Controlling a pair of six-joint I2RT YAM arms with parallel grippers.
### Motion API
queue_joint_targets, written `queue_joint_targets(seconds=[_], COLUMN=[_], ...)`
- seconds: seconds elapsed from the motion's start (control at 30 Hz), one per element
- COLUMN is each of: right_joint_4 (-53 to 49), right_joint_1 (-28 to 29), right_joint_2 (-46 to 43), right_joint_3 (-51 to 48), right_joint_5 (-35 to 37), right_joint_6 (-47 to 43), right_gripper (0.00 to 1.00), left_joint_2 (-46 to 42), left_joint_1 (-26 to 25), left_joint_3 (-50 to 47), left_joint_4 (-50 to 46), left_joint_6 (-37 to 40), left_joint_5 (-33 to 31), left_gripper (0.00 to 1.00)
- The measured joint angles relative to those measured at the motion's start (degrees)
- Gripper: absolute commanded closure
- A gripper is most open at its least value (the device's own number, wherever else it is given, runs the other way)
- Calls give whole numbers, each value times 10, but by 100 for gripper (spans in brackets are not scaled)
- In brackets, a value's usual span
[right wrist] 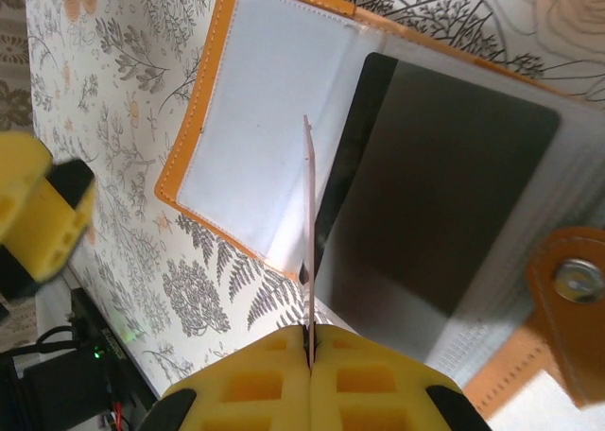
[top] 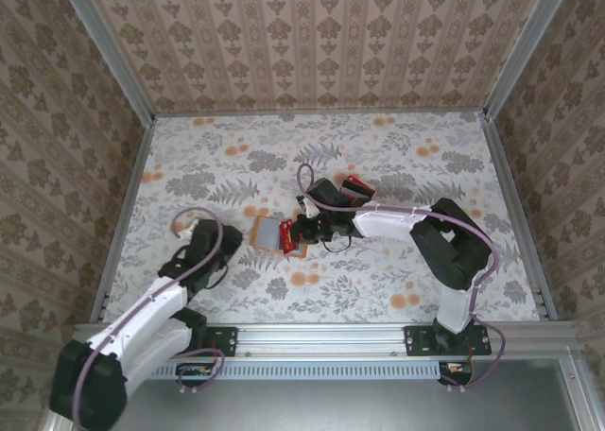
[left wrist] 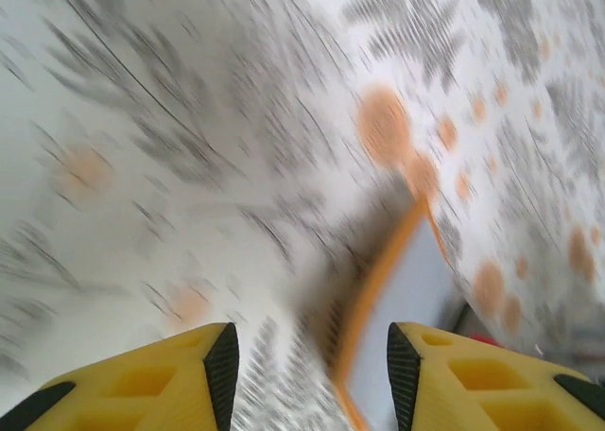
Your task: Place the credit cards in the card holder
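Visibly open card holder (right wrist: 253, 119); black card (right wrist: 444, 204) inside

floral-print tablecloth (left wrist: 189, 119): smeared by motion blur in the left wrist view.
flat orange folding card holder (left wrist: 408, 294): cut off at 5 o'clock there; in the right wrist view its snap tab runs off at 4 o'clock.
thin plastic card (right wrist: 309, 214): seen edge-on, face unreadable.
red cards (top: 354, 183): partly behind the right arm (top: 397, 218); count unclear.

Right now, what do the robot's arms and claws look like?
The left arm and right arm have white links with black joints and bases. A pale purple cable loops along each. The left claw and right claw have yellow fingers with moulded square recesses and black pads.
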Motion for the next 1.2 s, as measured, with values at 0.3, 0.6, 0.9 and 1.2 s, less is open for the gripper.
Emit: queue_joint_targets(seconds=[0.3, 0.6, 0.9, 1.2], right_joint_4=[50, 95, 103, 114], right_joint_1=[2, -2, -7, -13], right_joint_2=[40, 47, 47, 47], right_joint_3=[0, -15, -20, -20], right_joint_5=[0, 5, 5, 5], right_joint_6=[56, 106, 130, 134], right_gripper=[100, 100, 100, 100], left_joint_2=[254, 440, 456, 441], left_joint_1=[129, 105, 89, 86], left_joint_3=[153, 232, 226, 200], left_joint_4=[-15, -7, 17, 37], left_joint_6=[233, 353, 364, 360], left_joint_5=[257, 404, 423, 412], left_gripper=[55, 63, 78, 73])
